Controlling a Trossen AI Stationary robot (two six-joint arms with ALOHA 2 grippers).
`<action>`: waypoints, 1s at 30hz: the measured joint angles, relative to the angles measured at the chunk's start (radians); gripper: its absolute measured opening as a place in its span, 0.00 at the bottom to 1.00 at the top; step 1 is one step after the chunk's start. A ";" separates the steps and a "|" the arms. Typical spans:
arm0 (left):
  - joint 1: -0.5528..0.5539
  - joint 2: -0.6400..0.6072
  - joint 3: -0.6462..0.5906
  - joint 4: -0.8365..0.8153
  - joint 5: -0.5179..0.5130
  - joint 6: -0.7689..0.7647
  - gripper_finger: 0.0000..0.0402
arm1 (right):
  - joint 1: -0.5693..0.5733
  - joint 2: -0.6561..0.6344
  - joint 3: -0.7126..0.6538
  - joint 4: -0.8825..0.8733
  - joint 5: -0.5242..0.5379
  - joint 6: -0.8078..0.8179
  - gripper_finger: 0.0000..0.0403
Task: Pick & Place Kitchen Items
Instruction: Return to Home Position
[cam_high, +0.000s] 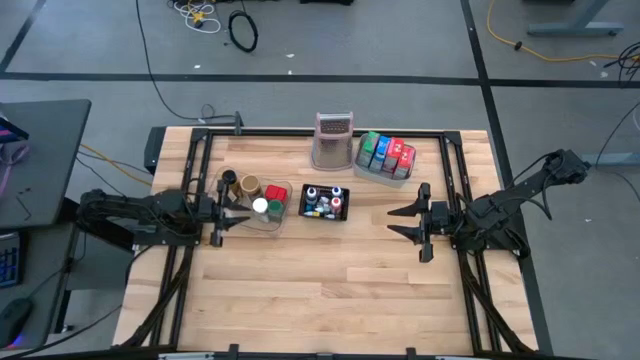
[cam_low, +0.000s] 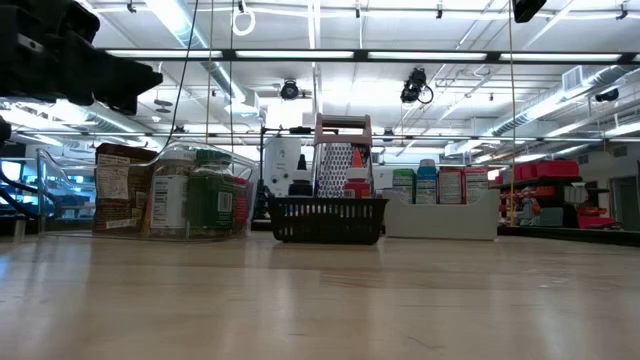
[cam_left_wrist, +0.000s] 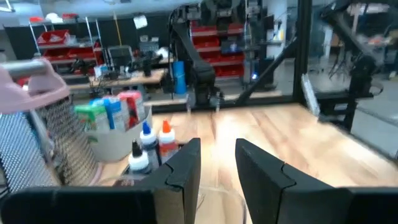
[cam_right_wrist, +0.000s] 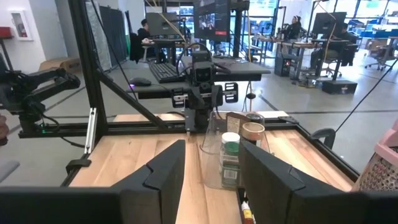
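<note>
Squat lidded jars (cam_high: 262, 198) stand in a clear tub at the table's left-centre and show in the low view (cam_low: 170, 195) and the right wrist view (cam_right_wrist: 231, 155). Tiny colour-capped bottles (cam_high: 325, 201) (cam_left_wrist: 149, 144) stand in a black mesh basket. Green, blue and red packets (cam_high: 388, 153) (cam_left_wrist: 112, 112) stand upright in a grey tray at the far side. My left gripper (cam_high: 238, 214) (cam_left_wrist: 217, 149) is open and raised, over the left part of the tub. My right gripper (cam_high: 393, 221) (cam_right_wrist: 212, 149) is open, right of the basket and pointing left, and holds nothing.
A tall silvery box grater (cam_high: 334, 140) (cam_low: 343, 160) stands at the far edge, between the tub and the grey tray (cam_high: 372, 170). Bare wood (cam_high: 320, 280) fills the near half of the table. A black frame (cam_high: 300, 132) runs around the table.
</note>
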 joint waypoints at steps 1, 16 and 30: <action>0.000 0.002 0.000 -0.009 -0.003 0.001 0.27 | 0.000 0.000 0.000 -0.001 0.000 0.000 0.40; 0.000 0.001 -0.001 -0.006 -0.009 -0.060 0.27 | 0.073 -0.001 -0.014 -0.020 0.003 -0.060 0.40; 0.000 0.001 -0.002 -0.005 -0.010 0.096 0.27 | 0.028 -0.077 -0.216 0.139 -0.419 -0.262 0.40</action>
